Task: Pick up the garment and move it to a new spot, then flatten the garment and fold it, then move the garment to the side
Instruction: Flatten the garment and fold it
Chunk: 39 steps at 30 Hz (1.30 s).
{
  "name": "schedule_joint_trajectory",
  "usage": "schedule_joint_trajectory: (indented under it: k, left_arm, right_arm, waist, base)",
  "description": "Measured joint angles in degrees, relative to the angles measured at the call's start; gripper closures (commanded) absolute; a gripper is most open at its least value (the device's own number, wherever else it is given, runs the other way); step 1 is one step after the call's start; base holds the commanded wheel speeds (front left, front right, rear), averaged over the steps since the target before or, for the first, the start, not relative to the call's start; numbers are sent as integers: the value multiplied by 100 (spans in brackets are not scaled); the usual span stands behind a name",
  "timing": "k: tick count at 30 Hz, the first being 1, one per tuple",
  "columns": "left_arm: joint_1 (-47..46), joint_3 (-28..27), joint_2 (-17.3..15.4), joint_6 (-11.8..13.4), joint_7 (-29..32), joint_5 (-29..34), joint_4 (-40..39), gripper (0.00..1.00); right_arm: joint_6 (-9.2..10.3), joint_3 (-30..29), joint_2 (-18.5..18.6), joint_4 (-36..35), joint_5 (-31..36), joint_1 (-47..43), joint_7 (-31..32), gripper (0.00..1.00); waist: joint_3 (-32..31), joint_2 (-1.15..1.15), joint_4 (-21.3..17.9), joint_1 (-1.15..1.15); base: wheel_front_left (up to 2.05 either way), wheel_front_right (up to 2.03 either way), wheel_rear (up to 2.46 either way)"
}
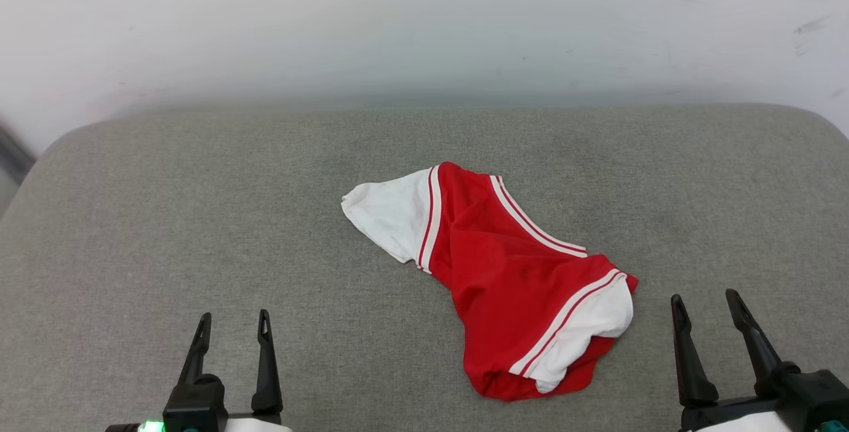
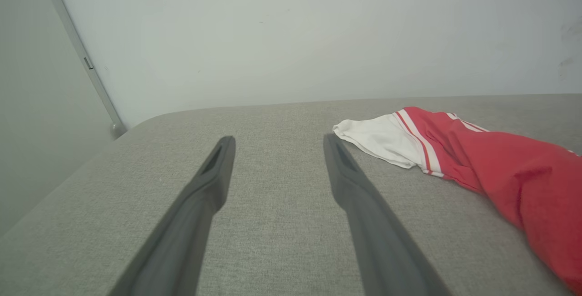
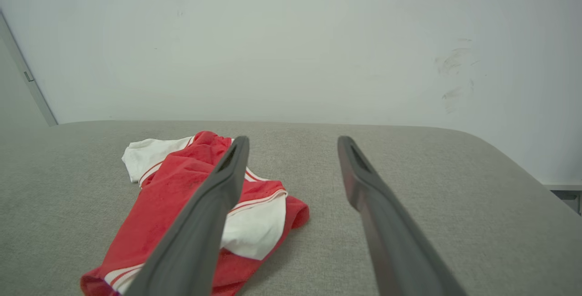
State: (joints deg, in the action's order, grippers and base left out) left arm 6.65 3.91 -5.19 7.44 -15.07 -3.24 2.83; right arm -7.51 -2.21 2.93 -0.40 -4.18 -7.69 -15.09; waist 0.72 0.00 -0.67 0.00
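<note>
Matt cloth garment [image 1: 504, 273], woven couch [image 1: 199, 219]

garment [image 1: 511, 273]: red shirt, white sleeves with red-white striped trim
state: crumpled, bunched, not flat
pose: lies diagonal, one sleeve far-left, other sleeve near-right
place: on grey surface [image 1: 199, 219], right of centre

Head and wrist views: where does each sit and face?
Head view: on the head, facing down at the garment on the cushion; left gripper, right gripper below, open.
Left wrist view: on that wrist, along its fingers toward the wall; garment at right.
Right wrist view: on that wrist, along its fingers, same wall; garment at left.
Shared: both wrist views see garment, cushion and wall.
</note>
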Motion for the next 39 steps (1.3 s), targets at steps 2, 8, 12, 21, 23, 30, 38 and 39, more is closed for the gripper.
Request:
schedule_joint_trajectory:
  k: [2,8,12,21,23,30,38,39]
  left_arm:
    - [0,-24,14,-33,0,19,0,0]
    - [-88,-43,-14,-219,0,107,76,0]
    - [-695,-62,-307,-460,0,175,236,0]
    - [-2737,-20,-1038,-1149,102,199,1136,0]
    - [-3310,10,-1172,-1241,222,193,1281,0]
    - [-4921,485,-1505,-1452,1419,-74,1826,0]
    - [-6408,1838,-1957,-1483,3722,-1727,2323,0]
    - [-6533,2015,-2022,-1483,4060,-2007,2348,0]
  right_arm:
    - [0,10,0,0,0,-2,0,0]
    - [0,-4,0,1,-33,0,0,0]
    - [0,-10,0,-7,-29,28,0,0]
    - [0,24,1,-155,19,328,0,0]
    - [0,13,0,-212,19,427,0,0]
    - [0,1,2,-381,11,670,0,0]
    - [0,68,1,-626,3,1057,0,0]
    - [0,60,0,-665,2,1105,0,0]
  waist:
    - [-4,0,4,0]
    - [17,0,37,0]
    - [73,0,54,0]
    - [407,0,-53,0]
    - [539,0,-95,0]
    - [1047,0,-241,0]
    - [1626,0,-421,0]
    - [1698,0,-445,1]
  base:
    - [0,0,0]
    - [0,0,0]
    - [0,0,0]
    - [0,0,0]
    - [0,0,0]
    - [0,0,0]
    - [0,0,0]
    - [0,0,0]
